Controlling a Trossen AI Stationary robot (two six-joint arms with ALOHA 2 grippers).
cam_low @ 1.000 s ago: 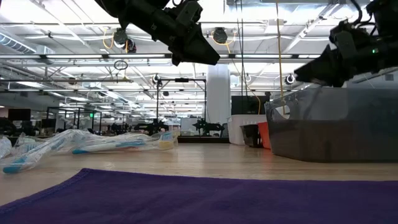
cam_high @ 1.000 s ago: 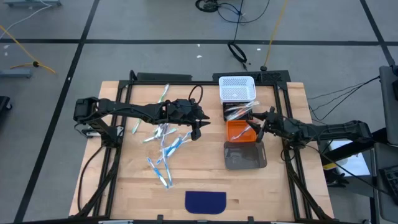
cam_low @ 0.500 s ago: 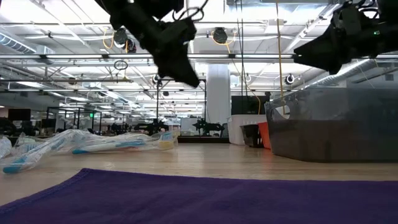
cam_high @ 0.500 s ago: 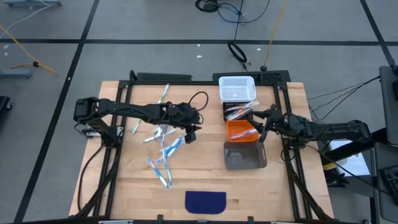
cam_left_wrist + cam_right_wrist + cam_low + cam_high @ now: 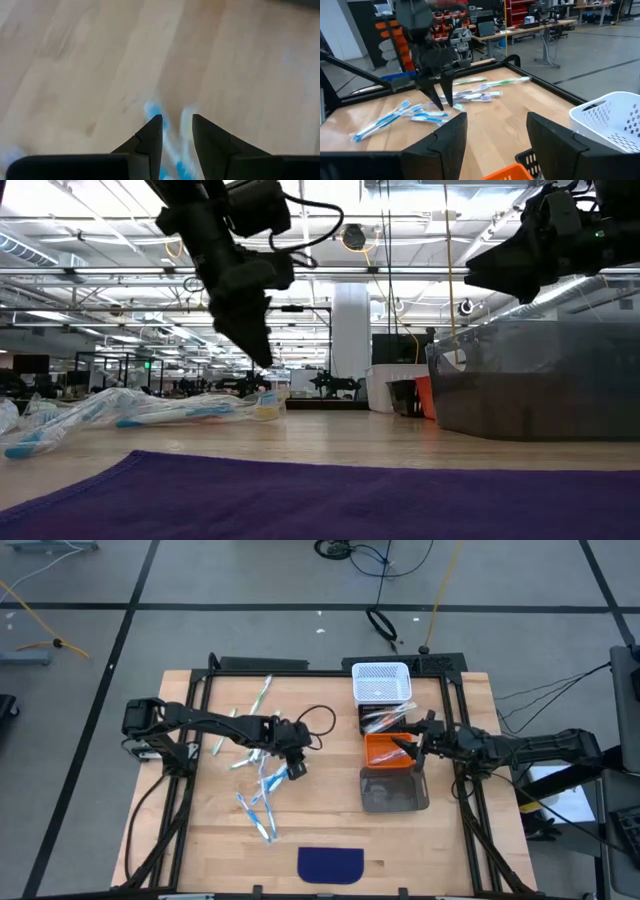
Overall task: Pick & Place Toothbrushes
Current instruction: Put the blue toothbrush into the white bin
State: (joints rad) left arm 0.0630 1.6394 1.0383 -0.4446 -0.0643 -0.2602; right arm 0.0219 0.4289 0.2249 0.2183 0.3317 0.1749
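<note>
Several toothbrushes in clear wrappers lie loose on the wooden table, mostly blue and white, with a green one farther back. My left gripper hangs open just above the right end of the pile and points steeply down. In the left wrist view, two blue toothbrushes lie on the table below the gap between its fingers. It touches none of them. My right gripper stands open and level over the orange bin, with nothing between its fingers.
A row of bins stands right of the middle: a white basket at the back, then a bin with toothbrushes in it, the orange bin, and a grey bin nearest. A purple cloth lies at the near edge.
My left gripper has come down toward the toothbrush pile, going toward the table's left and near edges. It has tipped from a downward slant to steeply downward, its fingers as far apart as before. My right gripper has risen a little.
</note>
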